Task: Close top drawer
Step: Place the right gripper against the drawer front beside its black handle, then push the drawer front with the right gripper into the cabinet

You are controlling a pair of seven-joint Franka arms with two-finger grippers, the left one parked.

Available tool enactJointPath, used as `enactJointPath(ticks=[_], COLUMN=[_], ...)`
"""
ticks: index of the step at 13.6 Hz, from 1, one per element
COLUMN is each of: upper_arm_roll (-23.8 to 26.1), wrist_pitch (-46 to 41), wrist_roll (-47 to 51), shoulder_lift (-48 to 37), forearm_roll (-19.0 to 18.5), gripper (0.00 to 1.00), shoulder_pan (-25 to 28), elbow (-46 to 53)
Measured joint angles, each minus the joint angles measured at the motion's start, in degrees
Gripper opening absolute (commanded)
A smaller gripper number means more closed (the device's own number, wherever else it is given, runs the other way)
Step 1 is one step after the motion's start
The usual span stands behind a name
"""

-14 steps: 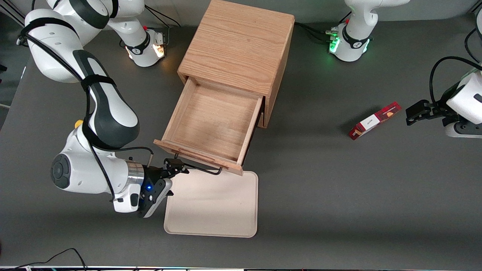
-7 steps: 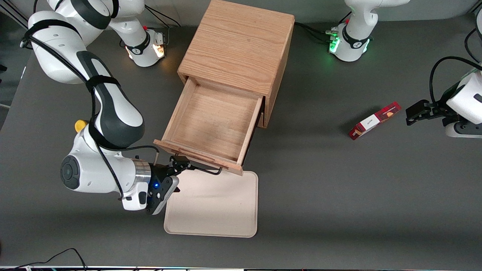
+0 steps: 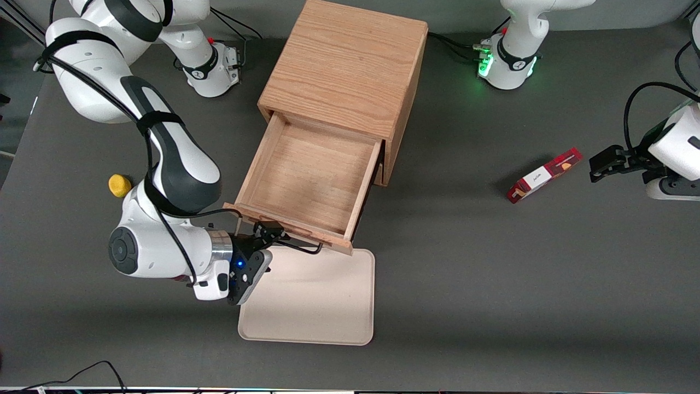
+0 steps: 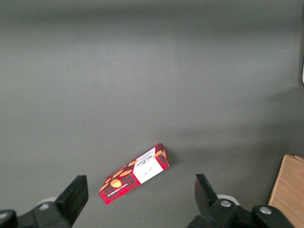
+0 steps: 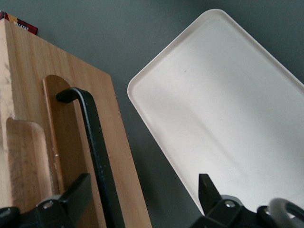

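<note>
At top drawer [image 3: 306,178] front: 1 gripper [image 3: 273,231], spread around 1 handle [image 5: 95,147].

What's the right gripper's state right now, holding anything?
Gripper: open, holding nothing, at the front of the top drawer, one finger on each side of the black handle.

gripper [image 3: 272,231] in front of top drawer [image 3: 306,178] (pulled out), above tray [image 3: 311,306]
</note>
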Motion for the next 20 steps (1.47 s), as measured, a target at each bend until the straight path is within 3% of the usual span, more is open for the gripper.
enactJointPath(ticks=[7,20], upper_arm_roll=[-0.02,-0.09], wrist_pitch=[0.04,4.77], wrist_roll=[0.00,0.01], shoulder_lift=[-2.63,-11.31], forearm_roll=[-2.81,-2.93], gripper=[1.00,1.00], shoulder_pan=[0.15,0.89], elbow=[-3.78,-18.50])
